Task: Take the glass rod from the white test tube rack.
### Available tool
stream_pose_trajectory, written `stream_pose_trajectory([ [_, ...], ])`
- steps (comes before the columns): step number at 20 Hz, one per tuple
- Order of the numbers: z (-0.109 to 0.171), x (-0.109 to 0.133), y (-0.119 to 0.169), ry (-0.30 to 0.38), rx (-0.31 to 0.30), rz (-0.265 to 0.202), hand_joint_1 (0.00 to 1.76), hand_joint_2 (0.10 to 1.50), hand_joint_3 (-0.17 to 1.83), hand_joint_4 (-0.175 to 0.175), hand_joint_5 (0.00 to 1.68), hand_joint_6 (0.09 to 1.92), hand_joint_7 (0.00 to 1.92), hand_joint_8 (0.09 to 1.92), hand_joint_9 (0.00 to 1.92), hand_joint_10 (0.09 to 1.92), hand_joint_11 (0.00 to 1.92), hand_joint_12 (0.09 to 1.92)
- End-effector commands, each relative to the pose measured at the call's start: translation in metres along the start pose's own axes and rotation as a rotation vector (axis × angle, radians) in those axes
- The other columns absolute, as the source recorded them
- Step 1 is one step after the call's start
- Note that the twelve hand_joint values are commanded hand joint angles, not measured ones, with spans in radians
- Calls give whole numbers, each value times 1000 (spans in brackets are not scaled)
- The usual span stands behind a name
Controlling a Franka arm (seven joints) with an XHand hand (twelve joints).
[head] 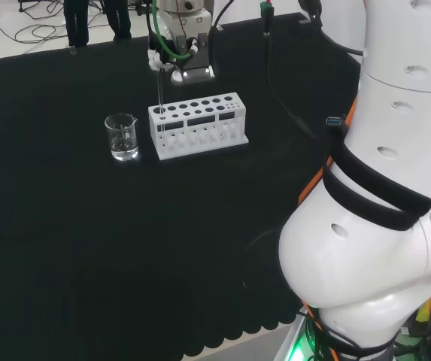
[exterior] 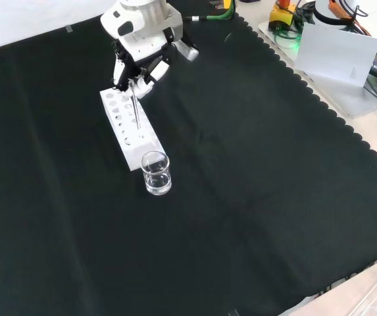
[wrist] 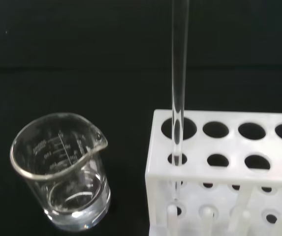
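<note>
The white test tube rack point(head: 198, 125) stands on the black cloth, also in the front view point(exterior: 127, 128) and close up in the wrist view point(wrist: 219, 164). A thin clear glass rod point(wrist: 178, 83) stands upright in the rack's corner hole, the one nearest the beaker. Its lower end is still down inside the rack. The hand point(head: 179, 62) hangs just above the rack, its fingers curled in a pinch on the rod's top point(head: 159, 89). From the front, the hand point(exterior: 139, 64) sits over the rack's far end with the rod point(exterior: 135, 105) below it.
A small glass beaker point(head: 122, 137) with a little clear liquid stands beside the rack's end, also in the front view point(exterior: 156, 173) and the wrist view point(wrist: 62, 172). The arm's white links point(head: 380, 188) stand at the head view's right. Boxes and cables lie beyond the cloth's scalloped edge point(exterior: 333, 52).
</note>
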State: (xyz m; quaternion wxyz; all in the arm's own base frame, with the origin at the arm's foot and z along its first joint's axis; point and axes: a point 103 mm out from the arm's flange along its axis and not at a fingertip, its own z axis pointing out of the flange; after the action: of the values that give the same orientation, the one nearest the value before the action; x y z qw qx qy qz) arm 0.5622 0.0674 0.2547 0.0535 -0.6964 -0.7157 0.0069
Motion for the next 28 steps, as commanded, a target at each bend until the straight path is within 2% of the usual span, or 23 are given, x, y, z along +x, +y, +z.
stream_pose_trajectory([
  [1,-18,3,-7,-37,-52,41,1261,1135,-167,-175,1096,745,1212,1018,1660,866,1769,498],
  [4,-28,2,-11,-66,-9,59,1293,1136,-175,-175,1121,573,1152,1059,1651,881,1748,521],
  [7,-42,4,-16,-84,41,70,1298,1136,-175,-175,1129,536,1141,1074,1651,884,1746,529],
  [12,-62,7,-25,-102,75,73,1300,1132,-175,-175,1151,489,1143,1074,1658,886,1741,562],
  [21,-99,23,-51,-82,12,41,1302,1130,-175,-175,1179,427,1139,1085,1660,895,1739,610],
  [28,-110,27,-62,-77,0,37,1302,1130,-175,-175,1183,415,1136,1090,1662,900,1739,626],
])
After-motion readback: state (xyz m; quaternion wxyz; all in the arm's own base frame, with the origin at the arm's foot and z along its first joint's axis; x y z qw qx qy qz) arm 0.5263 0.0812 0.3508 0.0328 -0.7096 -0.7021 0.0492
